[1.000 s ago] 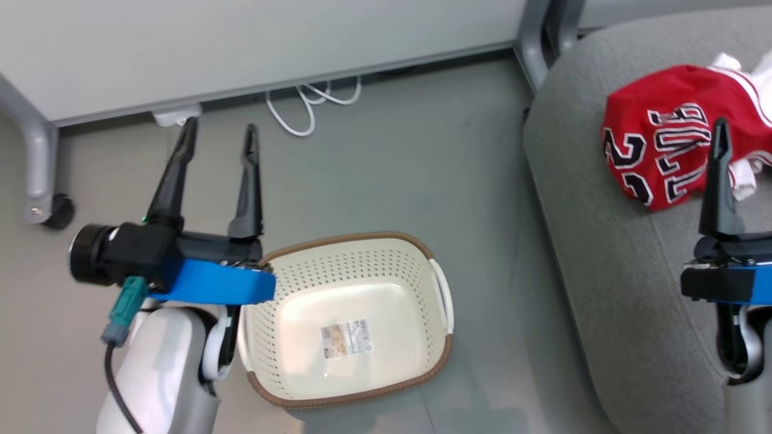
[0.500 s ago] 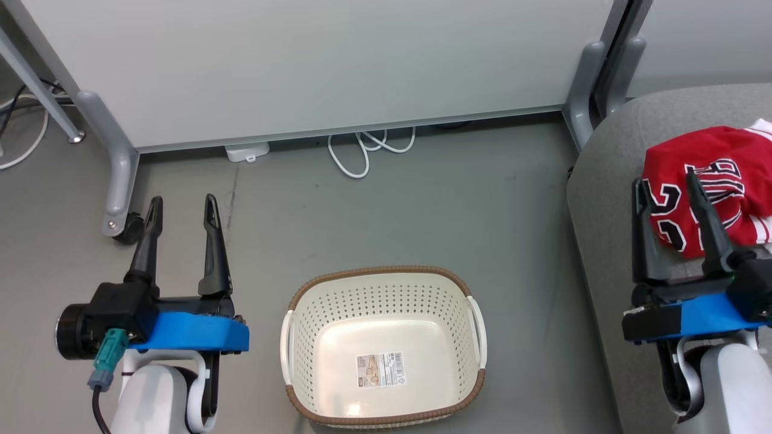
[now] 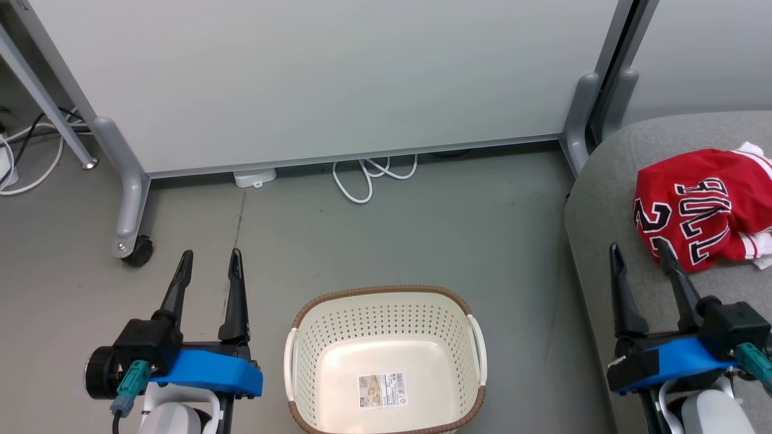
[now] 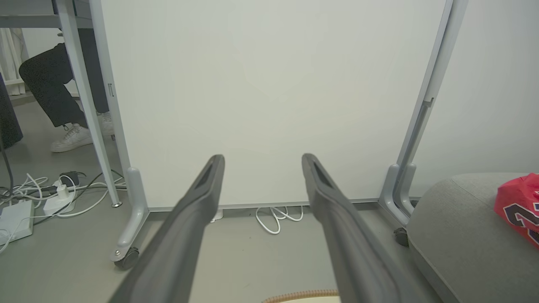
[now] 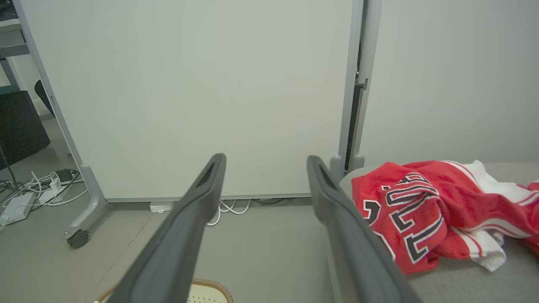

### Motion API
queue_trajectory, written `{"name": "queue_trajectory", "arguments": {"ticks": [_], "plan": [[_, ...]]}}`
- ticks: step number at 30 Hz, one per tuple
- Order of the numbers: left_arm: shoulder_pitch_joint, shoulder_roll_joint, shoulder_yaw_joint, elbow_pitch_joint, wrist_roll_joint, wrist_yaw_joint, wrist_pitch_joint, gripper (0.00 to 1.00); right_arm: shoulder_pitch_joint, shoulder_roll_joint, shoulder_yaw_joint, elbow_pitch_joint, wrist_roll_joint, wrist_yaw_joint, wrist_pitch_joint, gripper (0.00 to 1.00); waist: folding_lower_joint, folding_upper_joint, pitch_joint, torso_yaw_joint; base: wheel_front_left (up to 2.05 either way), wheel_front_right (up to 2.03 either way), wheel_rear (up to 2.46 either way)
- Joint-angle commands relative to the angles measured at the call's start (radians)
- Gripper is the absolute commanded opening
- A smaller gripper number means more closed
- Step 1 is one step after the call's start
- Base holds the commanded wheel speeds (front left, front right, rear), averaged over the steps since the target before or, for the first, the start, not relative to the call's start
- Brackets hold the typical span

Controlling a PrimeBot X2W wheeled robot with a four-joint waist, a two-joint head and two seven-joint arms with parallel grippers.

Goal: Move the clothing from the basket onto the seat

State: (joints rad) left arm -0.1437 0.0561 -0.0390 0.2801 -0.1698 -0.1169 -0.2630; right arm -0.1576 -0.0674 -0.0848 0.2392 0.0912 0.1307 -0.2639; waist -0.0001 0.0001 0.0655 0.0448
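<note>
Seeing the clothing [image 3: 699,205] heaped on the seat [image 3: 603,199], far right in the head view, red with black white-edged lettering facing up. Reading both sets of jaws as spread, pinching nothing. Placing the left gripper [image 3: 211,254] above the floor [image 3: 452,229] just left of the basket [image 3: 374,291]. Placing the right gripper [image 3: 637,246] over the seat's front part, one fingertip overlapping the clothing's near edge; cannot tell whether touching. Getting from the head view the basket upright on the floor between the arms, bare inner bottom with a sticker [image 3: 381,389]. Getting from both wrist views just a sliver of its brown rim at the bottom edge. Picking up in the left wrist view a person's dark-trousered leg and white shoe [image 4: 71,139] beyond the partition [image 3: 301,78], plus a power strip [image 4: 14,219] with tangled cables. Gaining from the right wrist view a white, red-striped fold lying against the red cloth on the seat. Spotting a white cable loop [image 3: 362,181] and a caster [image 3: 137,252] at the partition's foot.
</note>
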Motion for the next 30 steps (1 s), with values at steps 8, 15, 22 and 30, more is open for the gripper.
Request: {"name": "queue_trajectory", "arguments": {"ticks": [8,15,22,30], "plan": [[0.016,-0.005,-0.004,0.017,0.002,-0.013,-0.003,1.00,0.048,0.011,-0.007,0.016,0.005,0.000,-0.001,1.00,0.0001,-0.0001,-0.015,0.002,0.00,0.00,0.00],[0.017,-0.006,-0.002,0.028,0.001,-0.016,-0.003,1.00,0.054,0.014,-0.009,0.022,0.009,0.000,-0.001,1.00,0.0001,-0.0001,-0.019,-0.001,0.00,0.00,0.00],[0.022,-0.006,0.004,0.042,0.010,-0.016,-0.003,1.00,0.058,0.017,-0.009,0.023,0.009,0.000,-0.001,1.00,0.0001,-0.0001,-0.025,-0.003,0.00,0.00,0.00],[0.036,-0.005,0.009,0.069,-0.076,-0.009,0.029,0.00,0.039,0.016,-0.022,0.062,0.087,0.000,0.033,0.00,0.0001,-0.0001,-0.026,-0.005,0.00,0.00,0.00]]}}
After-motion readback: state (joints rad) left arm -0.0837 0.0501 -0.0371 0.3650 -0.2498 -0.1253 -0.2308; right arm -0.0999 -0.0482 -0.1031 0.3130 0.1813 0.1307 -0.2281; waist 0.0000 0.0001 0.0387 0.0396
